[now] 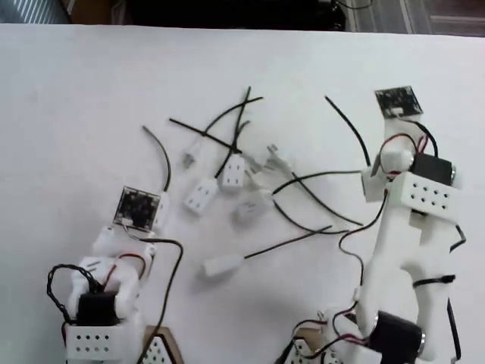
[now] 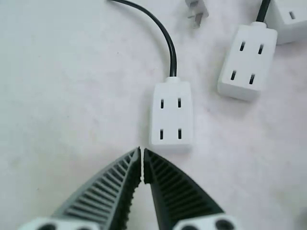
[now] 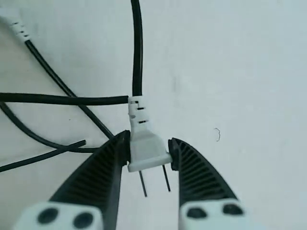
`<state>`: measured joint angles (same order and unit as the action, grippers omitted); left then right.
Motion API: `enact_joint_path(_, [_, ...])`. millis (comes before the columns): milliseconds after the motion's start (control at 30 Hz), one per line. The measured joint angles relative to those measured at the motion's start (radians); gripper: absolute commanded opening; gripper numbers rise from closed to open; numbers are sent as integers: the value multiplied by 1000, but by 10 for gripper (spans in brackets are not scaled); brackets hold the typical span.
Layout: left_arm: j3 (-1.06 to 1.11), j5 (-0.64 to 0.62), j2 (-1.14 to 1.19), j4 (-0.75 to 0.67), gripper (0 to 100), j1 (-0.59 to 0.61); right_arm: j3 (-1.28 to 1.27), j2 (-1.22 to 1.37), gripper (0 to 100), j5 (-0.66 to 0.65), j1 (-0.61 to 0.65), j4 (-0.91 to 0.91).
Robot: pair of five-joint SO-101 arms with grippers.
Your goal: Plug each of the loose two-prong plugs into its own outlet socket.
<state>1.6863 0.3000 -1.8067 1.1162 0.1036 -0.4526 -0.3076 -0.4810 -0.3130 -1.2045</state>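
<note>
The left gripper [image 2: 142, 163] has its ribbed fingers pressed together on nothing, the tips just short of the nearest socket [image 2: 170, 115]. This lies flat, with its black cord curving away. Off to one side is a second socket [image 2: 247, 62], and farther out a loose plug [image 2: 195, 12].

The right gripper [image 3: 149, 143] is clamped on a white two-prong plug [image 3: 144, 152], prongs pointing back toward the wrist. Its cord [image 3: 136, 48] runs outward past other crossing black cords.

From above, a lone white connector [image 1: 223, 265] lies at lower centre. Sockets, plugs and cords tangle mid-frame. Beyond, the white table [image 1: 76, 91] stretches broadly across the upper left to its far edge along the top.
</note>
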Motion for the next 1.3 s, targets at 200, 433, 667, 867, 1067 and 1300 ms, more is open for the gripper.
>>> enact_joint_path(200, [0, 0, 0, 0, 38, 0, -41, 124, 20, -83, -28, 81])
enact_joint_path(433, [0, 0, 0, 0, 38, 0, -41, 224, 128, -110, -49, 84])
enact_joint_path(667, [3, 0, 0, 0, 38, 0, -31, 213, 176, -172, -49, -2])
enact_joint_path(867, [3, 0, 0, 0, 38, 0, -21, 187, 176, -269, -46, -15])
enact_joint_path(1067, [3, 0, 0, 0, 38, 0, -71, 187, 176, -394, -31, -18])
enact_joint_path(1300, [3, 0, 0, 0, 38, 0, -123, 187, 176, -450, 5, -18])
